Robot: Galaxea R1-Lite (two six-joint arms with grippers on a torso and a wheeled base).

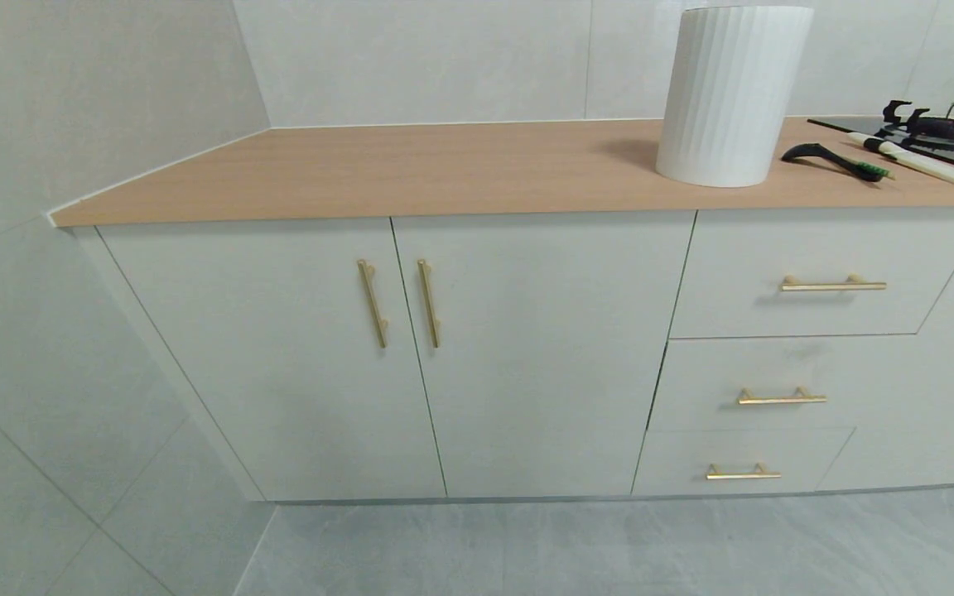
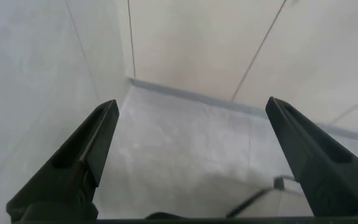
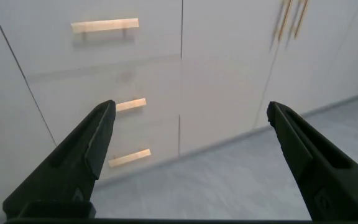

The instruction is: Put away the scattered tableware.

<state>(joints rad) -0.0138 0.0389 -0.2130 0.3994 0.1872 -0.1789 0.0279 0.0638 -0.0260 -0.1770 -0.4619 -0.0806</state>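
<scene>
Left pincer (image 2: pixel 191 106) and right pincer (image 3: pixel 190 106) gape wide — hob (image 1: pixel 951 129) half cut off.

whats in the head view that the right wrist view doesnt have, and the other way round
Head view, not the right wrist view: the wooden countertop with a white ribbed container, a black-handled utensil, a cream utensil and a stove burner.
Right wrist view, not the head view: the right gripper, open, in front of the cabinet.
Both: the three drawer handles, the paired door handles and the grey floor.
</scene>
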